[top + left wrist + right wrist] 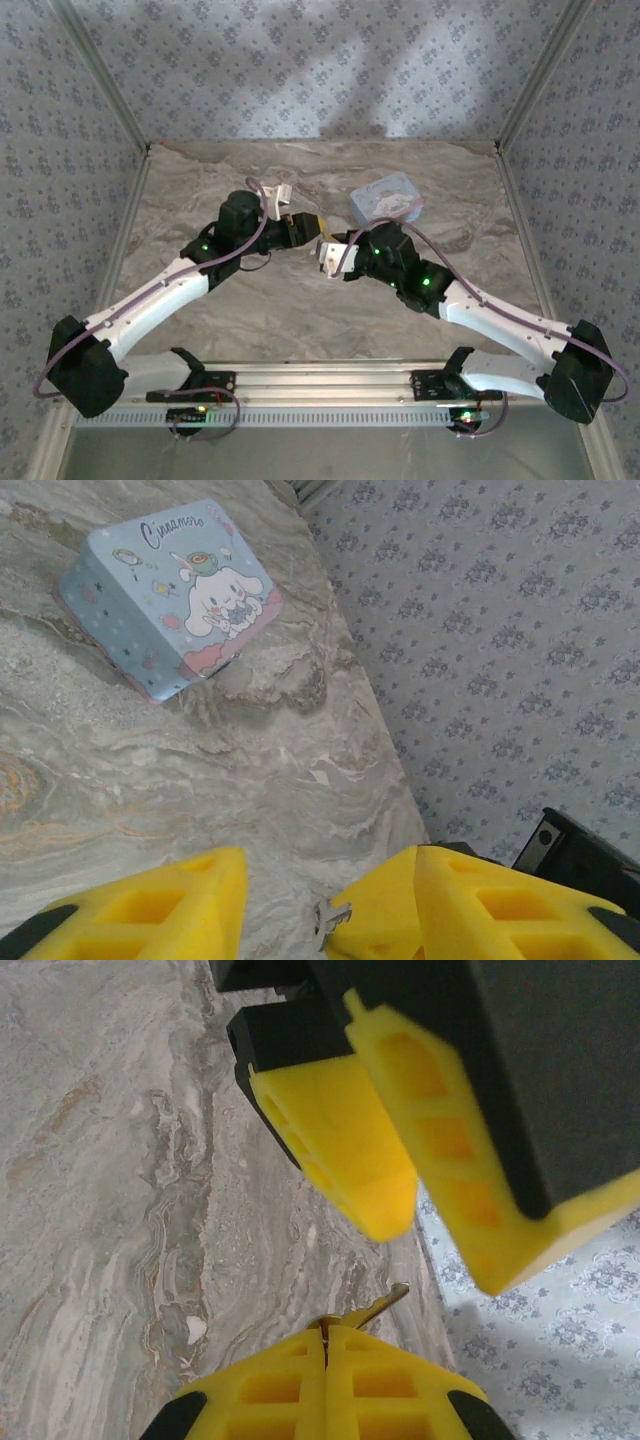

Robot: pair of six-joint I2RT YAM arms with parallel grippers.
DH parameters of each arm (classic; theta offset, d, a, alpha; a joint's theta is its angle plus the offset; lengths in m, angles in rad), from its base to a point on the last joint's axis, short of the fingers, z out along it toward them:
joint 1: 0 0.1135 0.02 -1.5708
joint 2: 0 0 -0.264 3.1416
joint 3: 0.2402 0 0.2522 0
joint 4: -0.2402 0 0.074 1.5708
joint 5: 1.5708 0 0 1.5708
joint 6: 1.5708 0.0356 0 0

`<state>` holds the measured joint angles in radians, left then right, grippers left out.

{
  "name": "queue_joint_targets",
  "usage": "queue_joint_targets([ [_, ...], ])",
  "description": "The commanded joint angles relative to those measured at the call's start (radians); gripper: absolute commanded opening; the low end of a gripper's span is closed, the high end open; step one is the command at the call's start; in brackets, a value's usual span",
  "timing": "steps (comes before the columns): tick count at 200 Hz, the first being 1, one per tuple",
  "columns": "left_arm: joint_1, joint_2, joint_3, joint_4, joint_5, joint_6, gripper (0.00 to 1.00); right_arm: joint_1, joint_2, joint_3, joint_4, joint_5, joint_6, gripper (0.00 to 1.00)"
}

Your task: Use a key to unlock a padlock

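The tin [385,197] sits on the tabletop [300,310] near its far edge, right of the middle. Left of the tin and nearer, the left hand [308,226] meets the right hand [326,247], whose key [370,1310] points toward it.

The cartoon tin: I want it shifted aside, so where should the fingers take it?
Grip the tin across two opposite side walls, coming down from above. It lies flat on the table, lid up; its walls look straight and parallel, while the lid is broad and smooth, with nothing to pinch. Whether it is too wide to span, I cannot tell.
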<state>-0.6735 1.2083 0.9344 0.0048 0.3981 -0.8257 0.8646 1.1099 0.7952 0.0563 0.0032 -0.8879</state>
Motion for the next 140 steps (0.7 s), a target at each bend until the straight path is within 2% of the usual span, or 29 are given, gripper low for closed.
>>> queue_joint_targets([
  [1, -0.009, 0.004, 0.036, 0.041, 0.021, 0.015, 0.43, 0.007, 0.001, 0.037, 0.005, -0.005, 0.006, 0.00],
  [89, -0.017, 0.003, 0.037, 0.023, 0.021, 0.036, 0.34, 0.008, 0.017, 0.068, 0.013, -0.012, 0.024, 0.00],
  [140, -0.019, 0.002, 0.035, 0.020, 0.018, 0.042, 0.20, 0.007, 0.033, 0.082, 0.018, -0.019, 0.030, 0.00],
])
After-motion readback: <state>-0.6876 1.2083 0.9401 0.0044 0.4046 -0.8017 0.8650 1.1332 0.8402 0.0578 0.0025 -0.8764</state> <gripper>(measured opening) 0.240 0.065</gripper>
